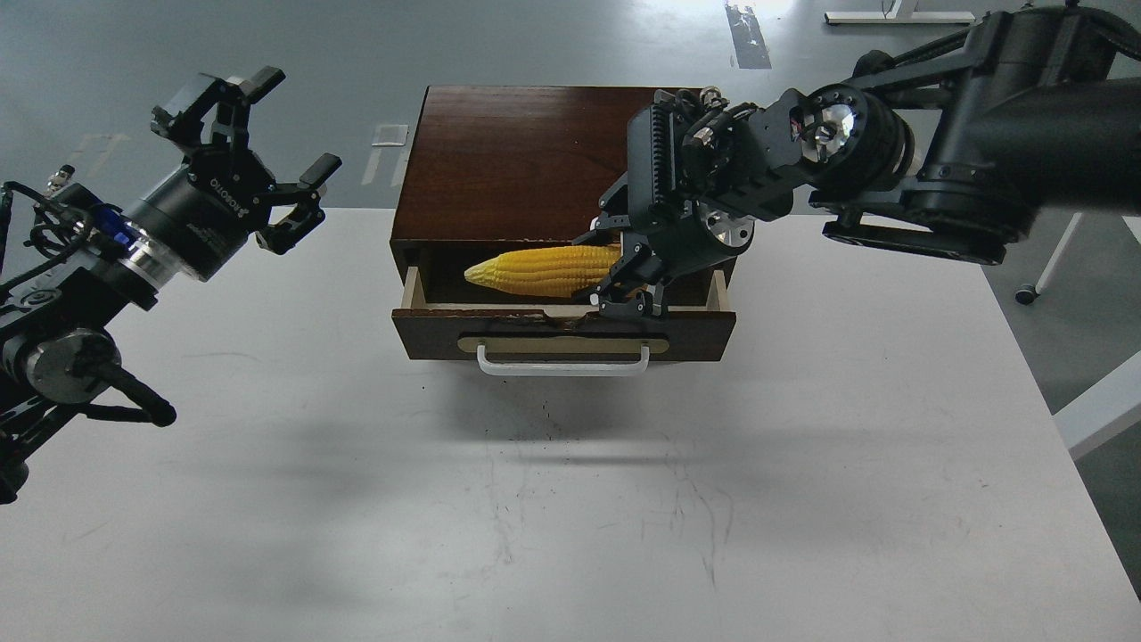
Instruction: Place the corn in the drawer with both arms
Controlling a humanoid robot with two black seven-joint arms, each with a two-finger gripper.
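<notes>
Over the open drawer (563, 332), the right gripper (624, 276) grasps the corn (542, 270); the left gripper (254, 152) hangs released.

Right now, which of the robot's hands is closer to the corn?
The right one. The right gripper is down in the open drawer with its fingers around the thick end of the corn. The left gripper is open, raised well off to the left, away from the drawer.

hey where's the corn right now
In the head view, the corn lies across the open drawer, behind its white handle, with the right end effector at its right end.
</notes>
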